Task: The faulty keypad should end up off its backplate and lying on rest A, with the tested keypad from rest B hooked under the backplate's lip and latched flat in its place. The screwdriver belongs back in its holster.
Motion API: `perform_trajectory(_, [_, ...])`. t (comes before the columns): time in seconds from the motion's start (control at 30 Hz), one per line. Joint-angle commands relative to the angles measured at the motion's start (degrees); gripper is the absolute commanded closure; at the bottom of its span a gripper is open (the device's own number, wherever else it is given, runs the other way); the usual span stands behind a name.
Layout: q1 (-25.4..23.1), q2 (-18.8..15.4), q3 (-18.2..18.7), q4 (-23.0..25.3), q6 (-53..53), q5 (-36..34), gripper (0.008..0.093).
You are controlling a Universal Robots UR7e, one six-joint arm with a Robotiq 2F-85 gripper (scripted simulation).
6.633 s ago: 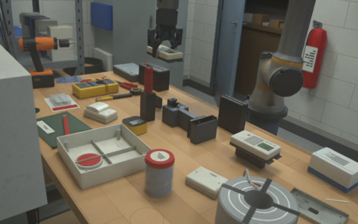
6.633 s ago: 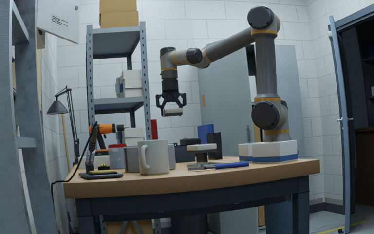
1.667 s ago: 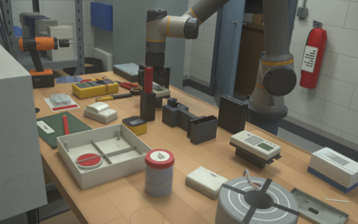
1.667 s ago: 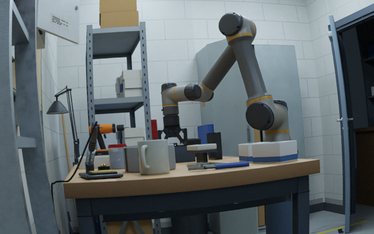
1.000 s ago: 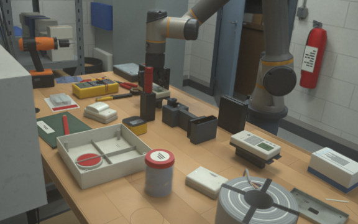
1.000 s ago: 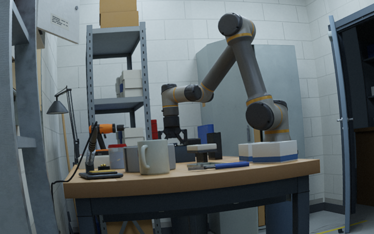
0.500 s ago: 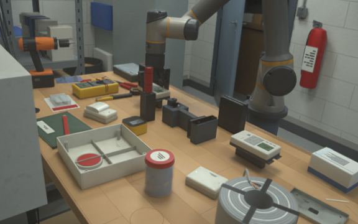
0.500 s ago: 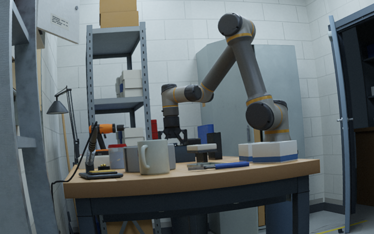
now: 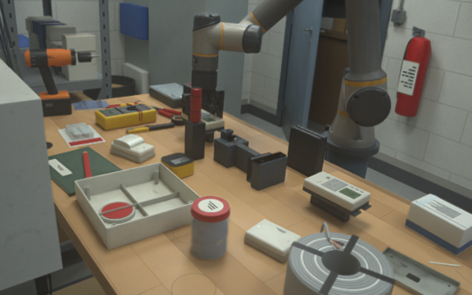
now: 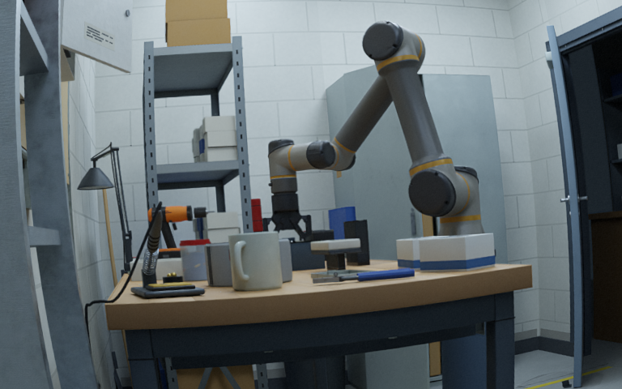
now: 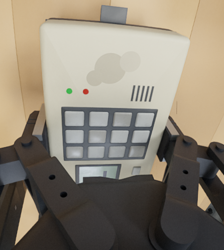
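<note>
A cream keypad point(image 11: 110, 100) with a smudged face, green and red lights and a grey key grid lies on a dark rest at the far side of the bench point(image 9: 211, 121), and my gripper point(image 11: 105, 140) is closed across its sides. A second keypad point(image 9: 336, 190) with a green display sits on a dark stand at the near right. The red-handled screwdriver point(image 9: 195, 105) stands upright in its dark holster point(image 9: 194, 140) just left of my gripper point(image 9: 203, 102). A dark backplate fixture point(image 9: 247, 157) stands in the middle of the bench.
The holster and screwdriver stand close to my left side. A yellow multimeter point(image 9: 125, 116), pliers point(image 9: 169, 111) and a small yellow meter point(image 9: 178, 164) lie nearby. A grey tray point(image 9: 136, 200), a red-lidded jar point(image 9: 210, 226) and a cable reel point(image 9: 338, 266) fill the near bench.
</note>
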State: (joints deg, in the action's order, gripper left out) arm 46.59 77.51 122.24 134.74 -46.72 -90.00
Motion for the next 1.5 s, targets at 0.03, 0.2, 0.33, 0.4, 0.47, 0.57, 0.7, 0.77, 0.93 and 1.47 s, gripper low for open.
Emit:
perform_trajectory(0.03, [0.0, 0.0, 0.0, 0.0, 0.0, 0.0, 0.0654])
perform_trajectory(0.2, [0.0, 0.0, 0.0, 0.0, 0.0, 0.0, 0.0554])
perform_trajectory(0.33, [0.0, 0.0, 0.0, 0.0, 0.0, 0.0, 0.0474])
perform_trajectory(0.4, [0.0, 0.0, 0.0, 0.0, 0.0, 0.0, 0.0434])
perform_trajectory(0.47, [0.0, 0.0, 0.0, 0.0, 0.0, 0.0, 0.0394])
perform_trajectory(0.57, [0.0, 0.0, 0.0, 0.0, 0.0, 0.0, 0.0334])
perform_trajectory(0.7, [0.0, 0.0, 0.0, 0.0, 0.0, 0.0, 0.0254])
perform_trajectory(0.77, [0.0, 0.0, 0.0, 0.0, 0.0, 0.0, 0.0214])
perform_trajectory(0.93, [0.0, 0.0, 0.0, 0.0, 0.0, 0.0, 0.0114])
perform_trajectory(1.47, [0.0, 0.2, -0.1, -0.4, 0.0, 0.0, 0.0080])
